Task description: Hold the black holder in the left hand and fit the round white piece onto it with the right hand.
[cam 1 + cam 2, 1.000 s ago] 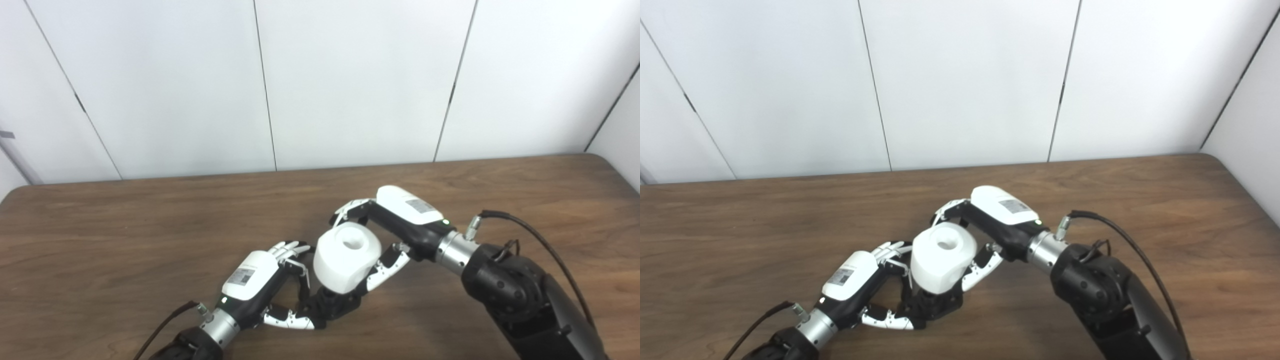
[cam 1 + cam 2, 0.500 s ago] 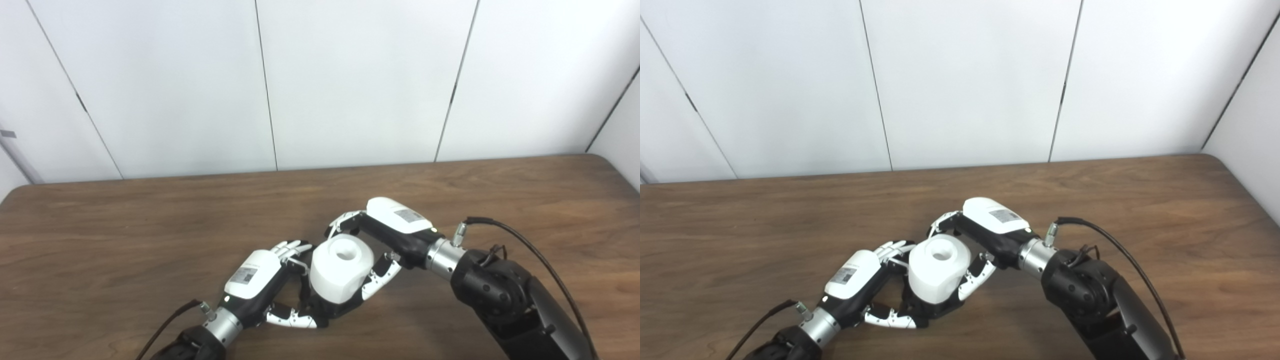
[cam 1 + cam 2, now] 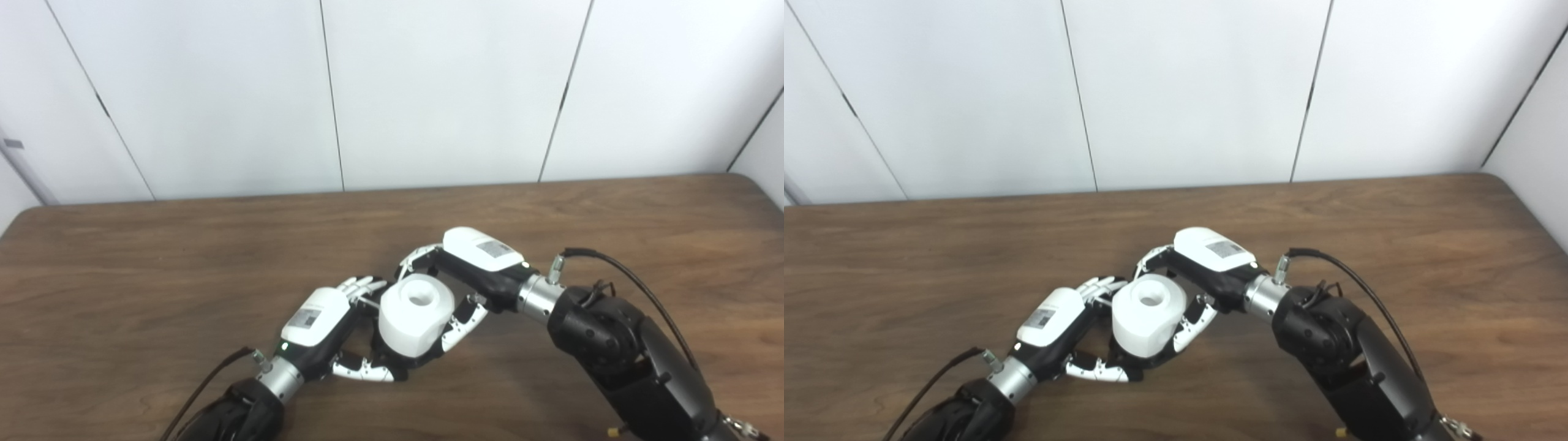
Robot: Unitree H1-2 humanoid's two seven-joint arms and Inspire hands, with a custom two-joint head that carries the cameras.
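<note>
Right hand was wrapped round the round white piece, fingers over the far side, thumb on the near right side. Left hand was curled on the black holder, thumb running along its near edge low by the worktop, the other fingers reaching up behind the white piece. Holder mostly hidden under the white piece; only a dark rim showed below it and between the hands.

Change over the last second: white piece came down. A second ago a dark neck of the holder showed clearly beneath it; half a second ago less of it; now the white body sat right on the dark base with almost no gap visible. Right hand dropped with it and moved a little toward the left hand. Left hand barely shifted relative to the holder, kept its grasp. The whole picture also slid slightly, so some of the apparent shift was the head camera, not the parts.

Piece upright or nearly so, its top hole facing up, centre of worktop, near front edge.

Judgement: insertion step looked close to done, piece pressed down over the holder. Could not tell if fully seated, the joint was covered by fingers. Likely remaining: a final push or check, then right hand lets go. Risk: piece cocked on the holder if released early.
</note>
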